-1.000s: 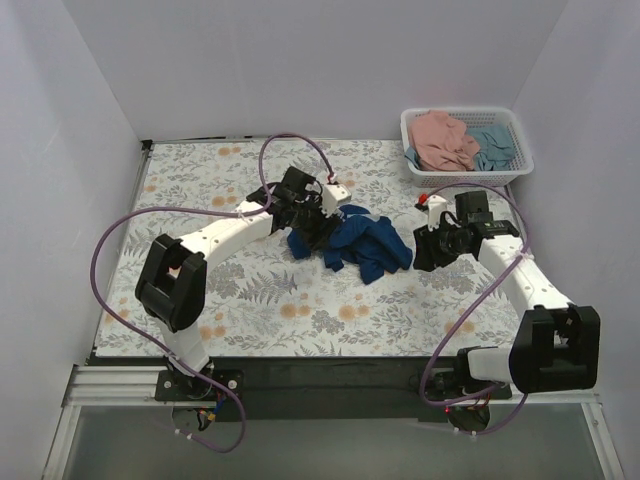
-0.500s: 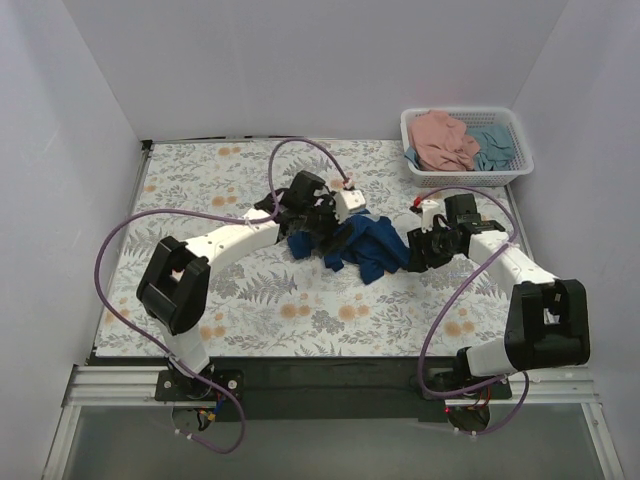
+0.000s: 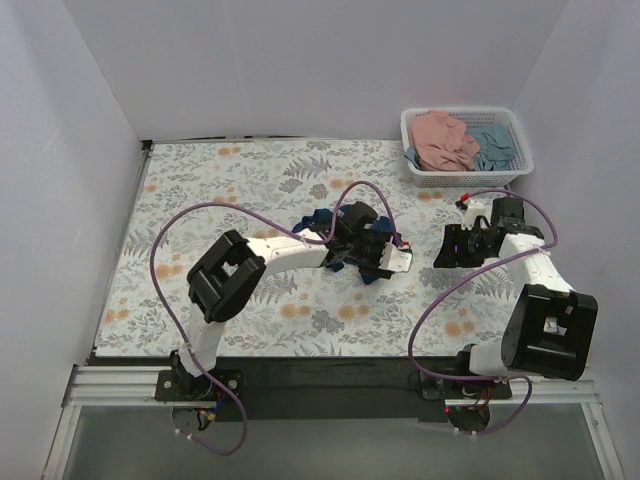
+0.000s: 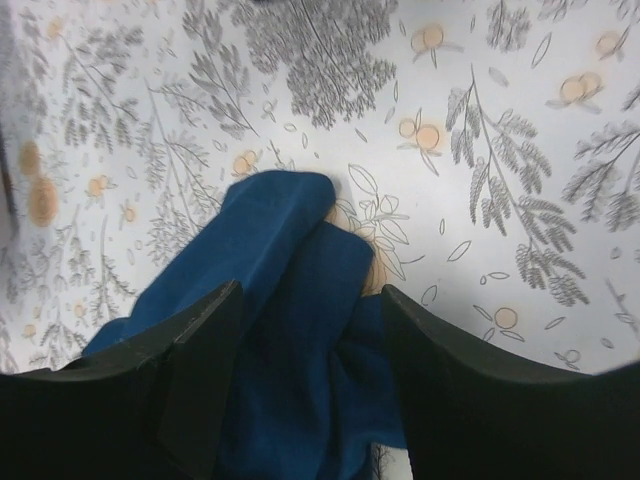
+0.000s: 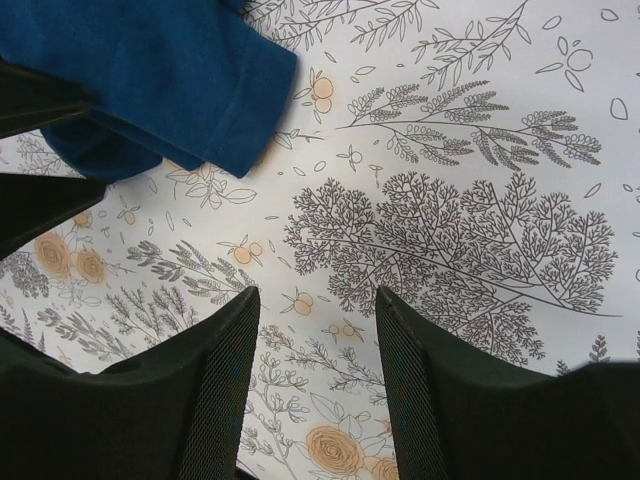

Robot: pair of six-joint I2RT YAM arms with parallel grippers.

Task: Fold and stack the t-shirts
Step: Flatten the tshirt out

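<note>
1. The table (image 3: 210,185) has a cover printed with leaves and flowers.
2. The left arm (image 3: 285,250) lies low across the middle of the table. The right arm (image 3: 525,262) bends over the right side.
3. A white lattice basket (image 3: 470,178) stands at the far right corner.
4. The navy t-shirt (image 4: 290,230) is bunched on the table near the middle, mostly hidden under the left arm's end in the top view.
5. The pink t-shirt (image 3: 445,140) lies crumpled in the basket, on the left side.
6. The teal t-shirt (image 3: 495,148) lies beside it, on the right side.
7. The left gripper (image 4: 310,290) has its fingers apart with navy cloth between them; I cannot tell if they press it.
8. The right gripper (image 5: 317,295) is about half open and holds nothing, over bare table, with the navy cloth near it.
</note>
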